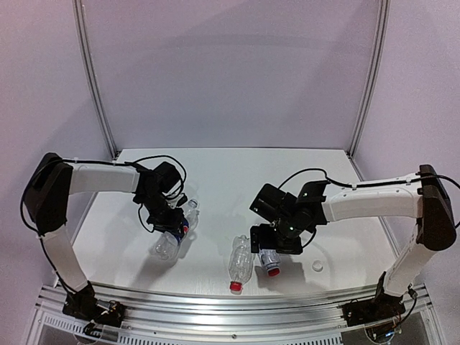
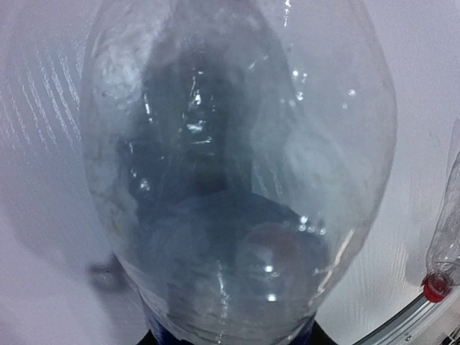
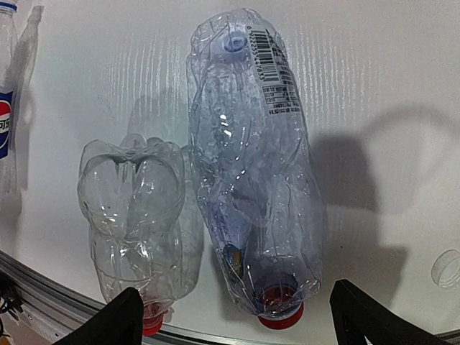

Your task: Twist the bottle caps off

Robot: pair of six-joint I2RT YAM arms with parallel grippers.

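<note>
The Pepsi bottle lies on the left of the table with my left gripper on top of it. In the left wrist view its clear body fills the frame and hides my fingers. Two other bottles lie side by side near the front edge. My right gripper is open, its fingers either side of the neck of the right-hand bottle, which has a red cap. The left-hand bottle also has a red cap. A whitish cap lies loose on the table.
The metal rail of the table's front edge runs just beyond the two red caps. The Pepsi bottle shows at the left edge of the right wrist view. White walls and two upright posts enclose the back.
</note>
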